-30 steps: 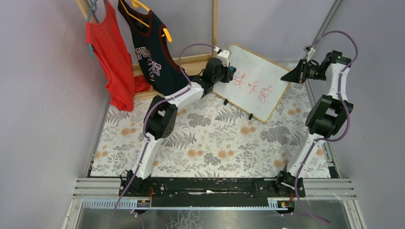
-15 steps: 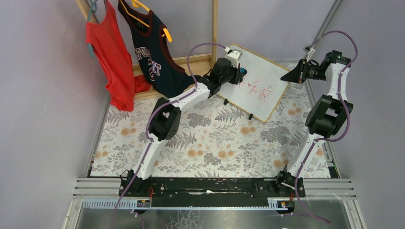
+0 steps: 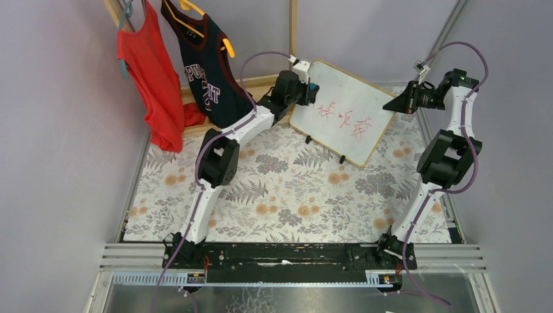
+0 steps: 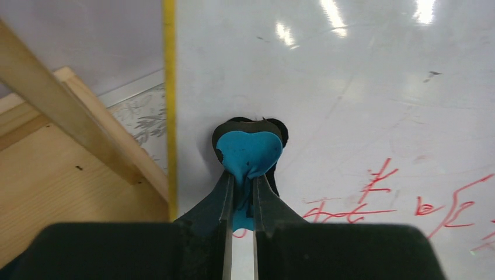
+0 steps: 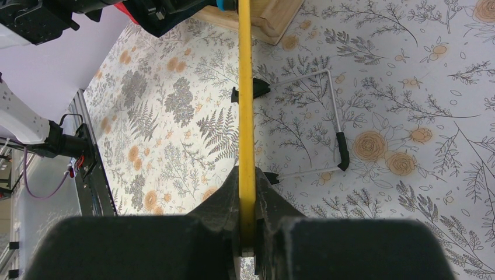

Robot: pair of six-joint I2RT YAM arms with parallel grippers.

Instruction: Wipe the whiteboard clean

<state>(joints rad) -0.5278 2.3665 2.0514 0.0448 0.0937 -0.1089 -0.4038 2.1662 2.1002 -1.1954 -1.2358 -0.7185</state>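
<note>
L gripper [image 4: 244, 181]: jaws nearly closed, pinching the eraser [image 4: 248, 150] w/ only a thin gap between them; arm reached to the far side of the table, at the board's left edge.
Eraser: blue, soft. It bulged out past the fingertips and its face was pressed flat on the white surface, just inside the frame and up-left of the marks.
Whiteboard [image 3: 345, 83]: stood far centre-right on the floral tablecloth [image 3: 287, 189], leaning back on its wire stand [image 5: 333, 105], angled to the table edge.
Handling (judged): stiff, light panel w/ a slick face and thin feet. It prob. slides or tips under a wiping push, so it needs bracing. Best hold is the wood frame at an edge, not the face.
Red writing [image 3: 345, 117]: across the middle, unwiped, starting just below the eraser.
R gripper [image 5: 246, 175]: jaws shut tight on the board's right frame edge [image 5: 246, 87], which ran straight between the fingers. It acted as a brace, nothing else held.
Risk (judged): hard strokes could twist the board in that single-edge pinch.
</note>
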